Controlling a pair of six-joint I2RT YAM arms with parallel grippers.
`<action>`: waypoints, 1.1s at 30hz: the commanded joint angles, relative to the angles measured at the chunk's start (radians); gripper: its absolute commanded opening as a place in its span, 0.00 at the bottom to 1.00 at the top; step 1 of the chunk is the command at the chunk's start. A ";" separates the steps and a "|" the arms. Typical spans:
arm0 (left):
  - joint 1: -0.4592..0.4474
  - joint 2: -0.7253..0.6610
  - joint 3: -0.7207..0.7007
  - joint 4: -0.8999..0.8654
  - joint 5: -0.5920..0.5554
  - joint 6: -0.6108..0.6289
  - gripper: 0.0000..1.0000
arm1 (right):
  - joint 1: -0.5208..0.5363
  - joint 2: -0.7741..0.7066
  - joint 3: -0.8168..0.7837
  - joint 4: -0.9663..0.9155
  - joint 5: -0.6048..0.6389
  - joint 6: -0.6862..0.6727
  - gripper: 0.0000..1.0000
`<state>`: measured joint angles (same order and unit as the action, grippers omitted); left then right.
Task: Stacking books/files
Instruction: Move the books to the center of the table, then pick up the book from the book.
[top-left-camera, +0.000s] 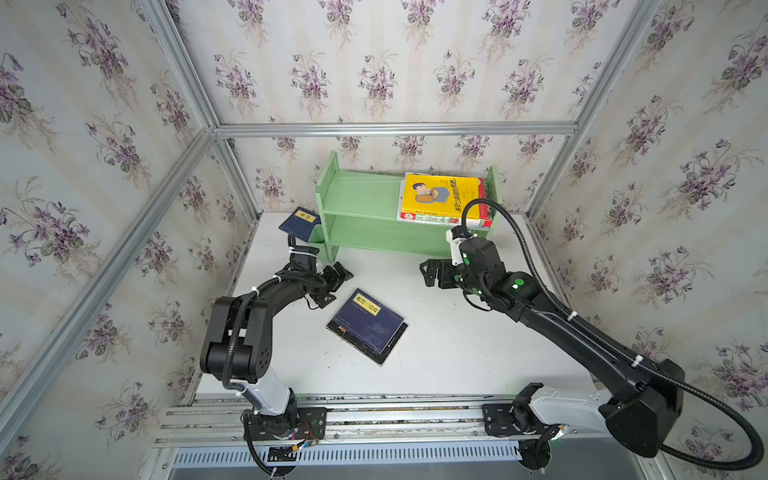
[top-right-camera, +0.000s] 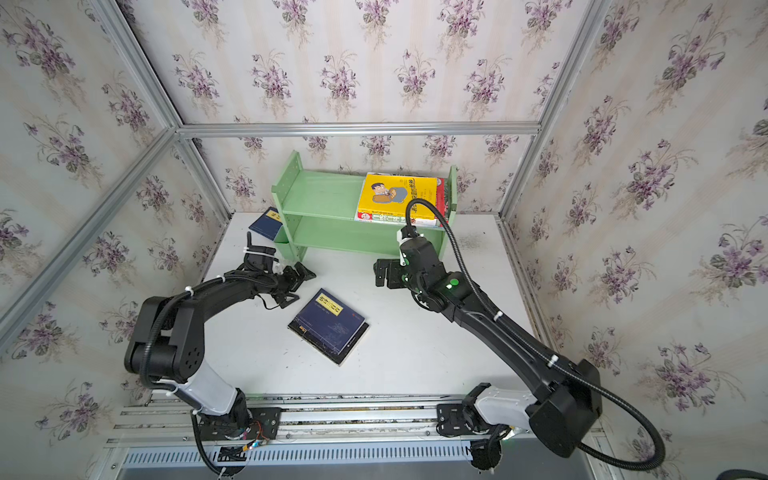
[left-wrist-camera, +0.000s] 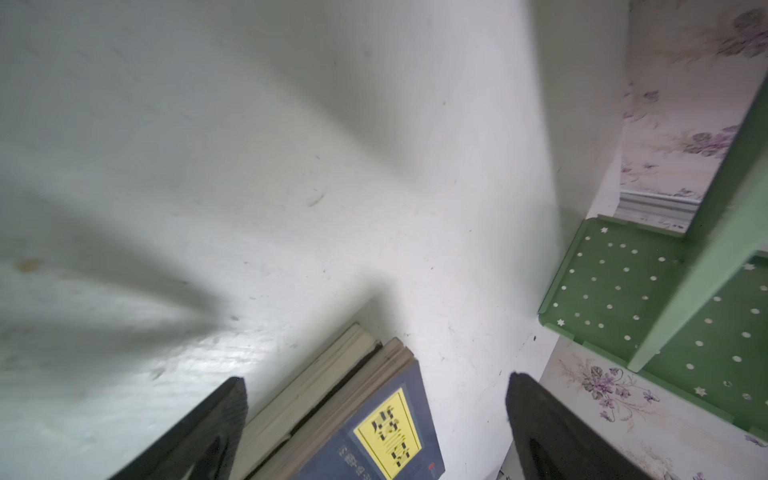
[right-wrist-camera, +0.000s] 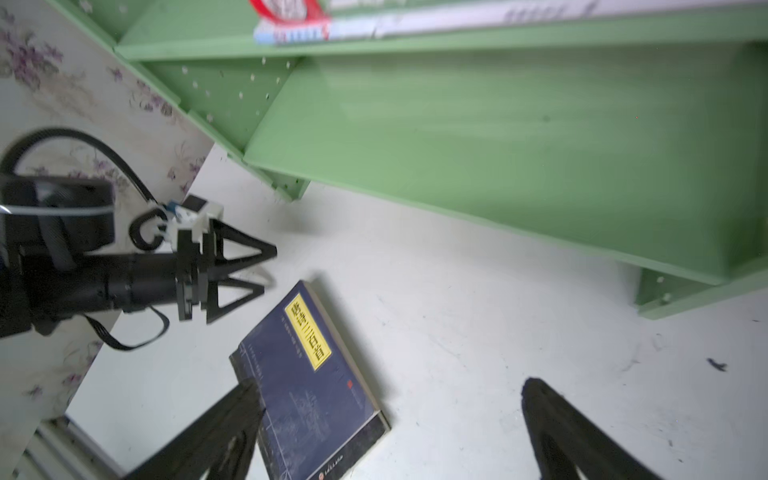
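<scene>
A navy book (top-left-camera: 366, 326) lies flat at mid-frame in both top views, resting on another book, probably so the pair can be lifted together. The left gripper (top-left-camera: 337, 286) hangs just upper left of it and the right gripper (top-left-camera: 425, 273) upper right, both spread wide and empty. In the upper middle, a yellow book (top-left-camera: 440, 195) tops the pile on the green shelf (top-left-camera: 357, 193).

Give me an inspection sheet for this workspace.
Surface: white table, lightly scuffed.
Job's things: navy book lies mid-table on a lower book; far navy book sits beside the shelf; yellow book tops a pile on the upper level.
Clutter: nothing seen.
Grippers: left gripper and right gripper open, empty, clear of the books.
Cables: right arm's hose arcs before the yellow book.
Surroundings: floral walls, aluminium frame.
</scene>
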<state>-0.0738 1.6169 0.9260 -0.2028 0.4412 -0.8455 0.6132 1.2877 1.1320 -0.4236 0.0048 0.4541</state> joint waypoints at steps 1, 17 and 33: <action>0.006 -0.067 -0.024 -0.035 -0.052 0.031 1.00 | 0.002 0.083 0.035 0.011 -0.225 -0.061 1.00; -0.197 -0.463 -0.347 -0.001 -0.133 -0.333 0.99 | 0.051 0.505 0.170 0.037 -0.512 -0.168 0.86; -0.308 -0.309 -0.403 0.170 -0.191 -0.463 0.93 | 0.063 0.729 0.254 -0.026 -0.527 -0.223 0.40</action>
<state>-0.3759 1.2888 0.5335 -0.0635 0.2836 -1.2705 0.6743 1.9961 1.3674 -0.4305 -0.5186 0.2607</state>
